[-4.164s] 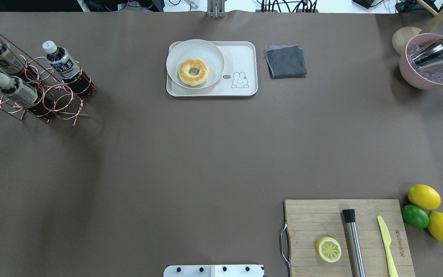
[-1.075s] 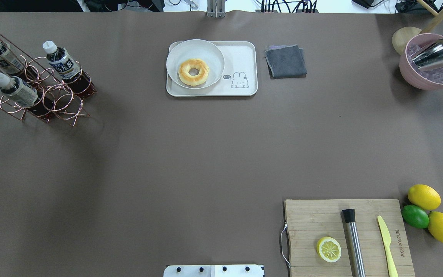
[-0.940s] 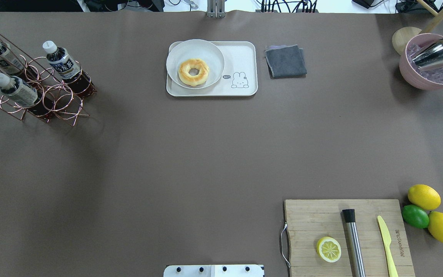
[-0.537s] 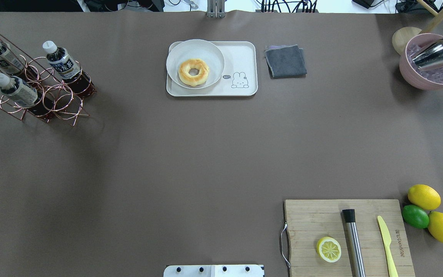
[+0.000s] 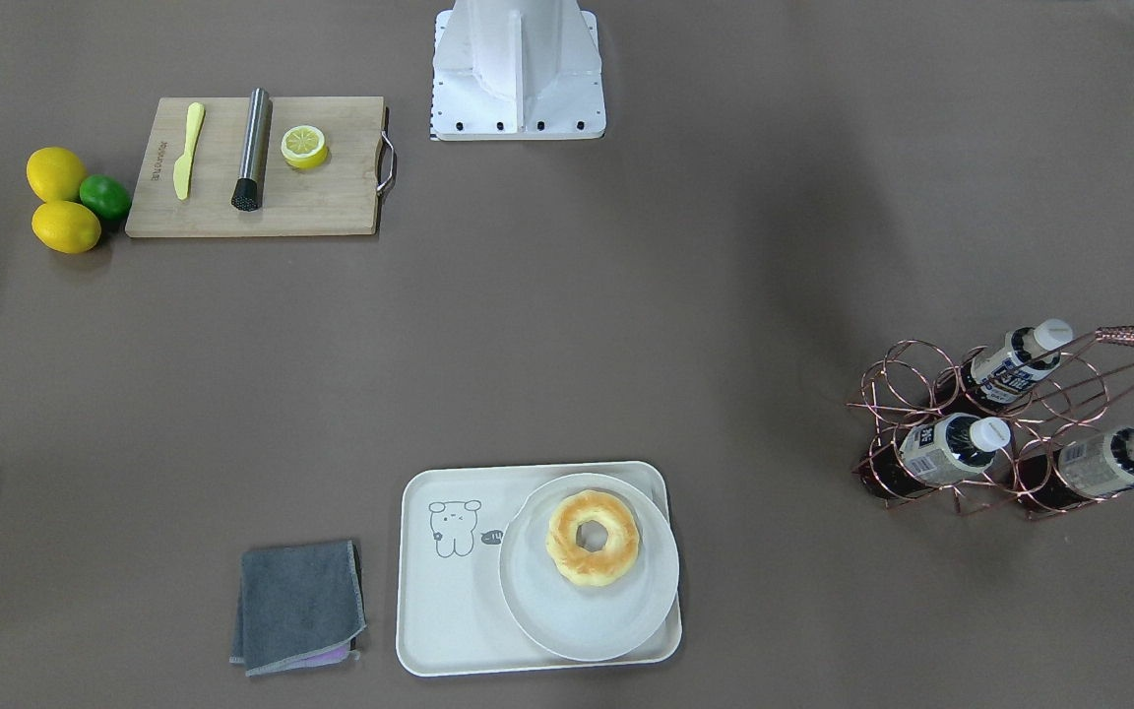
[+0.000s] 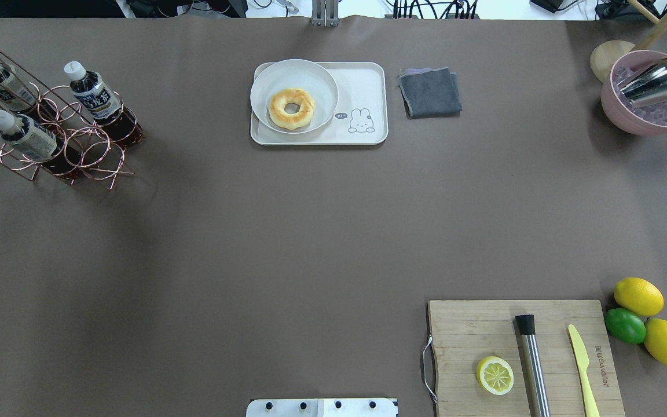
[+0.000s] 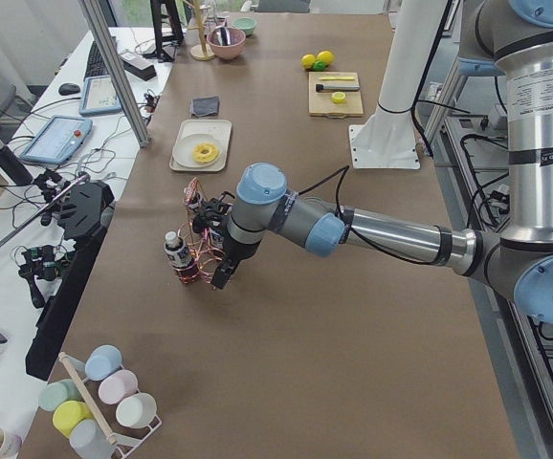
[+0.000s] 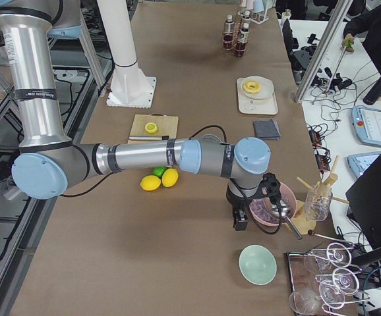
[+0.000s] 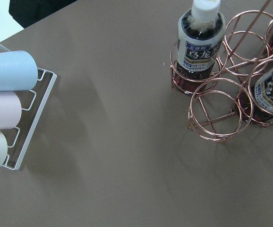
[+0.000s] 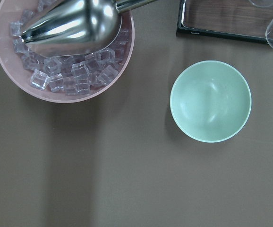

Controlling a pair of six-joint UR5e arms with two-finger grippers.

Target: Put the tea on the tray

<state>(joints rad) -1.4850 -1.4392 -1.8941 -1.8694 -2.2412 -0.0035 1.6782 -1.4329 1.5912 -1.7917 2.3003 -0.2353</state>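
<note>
we see small clear plastic tea bottle [image 9: 199, 53] upright in copper wire rack [image 9: 190, 109] | cream bear-drawing tray [image 6: 362, 81] well apart | left gripper [image 7: 221, 276] near rack | right gripper [image 8: 239, 222] | either pincer spread or pressed: we cannot tell

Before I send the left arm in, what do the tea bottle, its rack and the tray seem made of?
Tea bottle: likely clear glossy plastic; the dark drink shows through, and it has a white screw cap.
Rack: thin metal wire with a shiny copper-coloured finish and bright glints.
Tray: matte cream, probably plastic or melamine; smooth, no glare, with a printed drawing.
</note>
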